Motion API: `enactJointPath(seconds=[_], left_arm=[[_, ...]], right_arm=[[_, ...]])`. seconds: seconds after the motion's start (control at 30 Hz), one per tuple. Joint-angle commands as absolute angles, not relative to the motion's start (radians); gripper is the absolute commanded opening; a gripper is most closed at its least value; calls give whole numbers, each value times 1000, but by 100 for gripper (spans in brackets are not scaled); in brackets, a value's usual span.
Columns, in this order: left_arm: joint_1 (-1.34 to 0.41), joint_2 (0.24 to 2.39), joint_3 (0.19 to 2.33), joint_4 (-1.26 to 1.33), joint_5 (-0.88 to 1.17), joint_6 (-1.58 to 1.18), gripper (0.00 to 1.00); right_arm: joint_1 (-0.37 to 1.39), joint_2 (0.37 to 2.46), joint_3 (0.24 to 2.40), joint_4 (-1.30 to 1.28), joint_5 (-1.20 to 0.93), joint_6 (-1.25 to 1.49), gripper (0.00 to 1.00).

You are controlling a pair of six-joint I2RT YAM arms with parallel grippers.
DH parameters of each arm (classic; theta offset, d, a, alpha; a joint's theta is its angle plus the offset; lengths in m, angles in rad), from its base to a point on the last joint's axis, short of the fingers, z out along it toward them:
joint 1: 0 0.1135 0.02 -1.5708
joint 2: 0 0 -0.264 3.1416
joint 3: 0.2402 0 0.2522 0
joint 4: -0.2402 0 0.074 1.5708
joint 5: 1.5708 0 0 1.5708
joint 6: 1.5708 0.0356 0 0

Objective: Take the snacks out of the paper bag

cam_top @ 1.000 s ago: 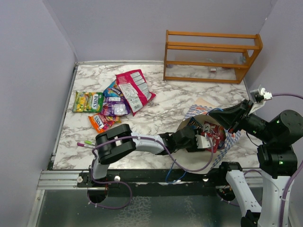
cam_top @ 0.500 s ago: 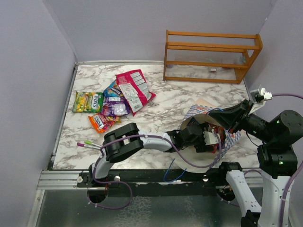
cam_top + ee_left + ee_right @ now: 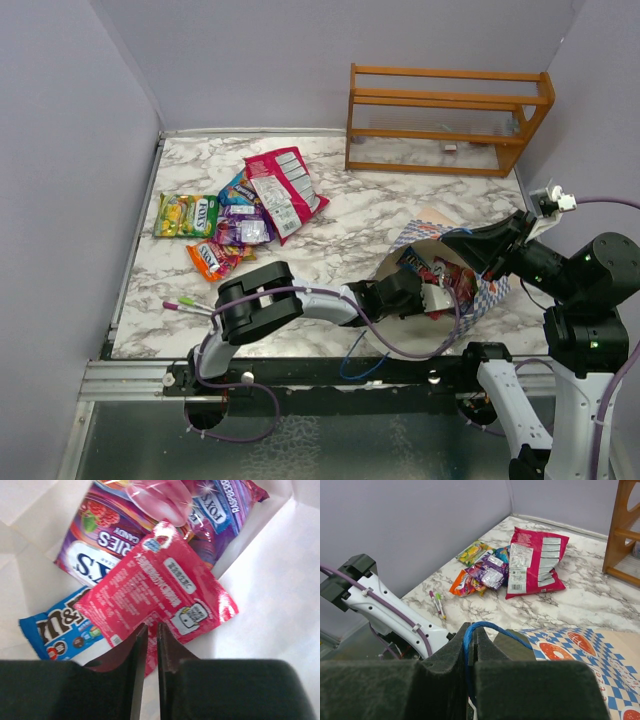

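Observation:
The paper bag (image 3: 492,292) lies on its side at the right, its mouth facing left. My right gripper (image 3: 480,258) is shut on its blue cord handle (image 3: 492,628) and holds the top edge up; the chequered outside shows in the right wrist view (image 3: 580,645). My left gripper (image 3: 436,297) is inside the bag's mouth, over the cream inside (image 3: 280,580). Its jaws (image 3: 148,632) are nearly shut above a small red packet (image 3: 160,590). A purple packet (image 3: 125,525) and a blue packet (image 3: 50,627) lie under it.
A pile of snacks lies at the back left: a red-pink packet (image 3: 285,190), a yellow-green one (image 3: 187,214), a purple one (image 3: 243,225), an orange one (image 3: 212,258). Pink and green pens (image 3: 185,303) lie near the front left. An orange wooden rack (image 3: 445,120) stands at the back right.
My left arm pushed deeper into the bag, then drew back slightly. The bag's mouth now shows more of the red and blue packets. The right arm has not moved.

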State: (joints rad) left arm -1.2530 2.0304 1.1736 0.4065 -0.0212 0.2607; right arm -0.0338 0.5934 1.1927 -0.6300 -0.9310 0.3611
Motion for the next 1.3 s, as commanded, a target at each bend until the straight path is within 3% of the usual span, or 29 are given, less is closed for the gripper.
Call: enactJointPath(seconds=[0.0,0.1,0.27,0.43,0.57,0.63,0.7,1.0,1.27], left_arm=[[-1252,1945,1173,394,-62,251,12],[-1252,1898,1152,402,-62,238,1],[-1252,1832,1133,370,-35,219,1],[-1252,1894,1206,286,-39,181,39],[-1252,1978,1259,275,-51,157,52],[-1252,2027,1307,233,-73,157,70],[-1252,2061,1335,208,-93,158,76],[-1252,2118,1317,223,-162,119,77],[-1221,2172,1382,235,-178,144,46]], right_arm=[[-31,593,1237,-636,-901,344,2],[-30,591,1240,-644,-895,339,2],[-31,590,1236,-643,-890,339,2],[-31,593,1242,-635,-897,349,2],[-30,594,1252,-644,-895,347,2],[-31,595,1257,-647,-893,347,2],[-31,596,1264,-651,-892,346,2],[-31,591,1233,-630,-883,354,2],[-31,588,1242,-650,-817,339,2]])
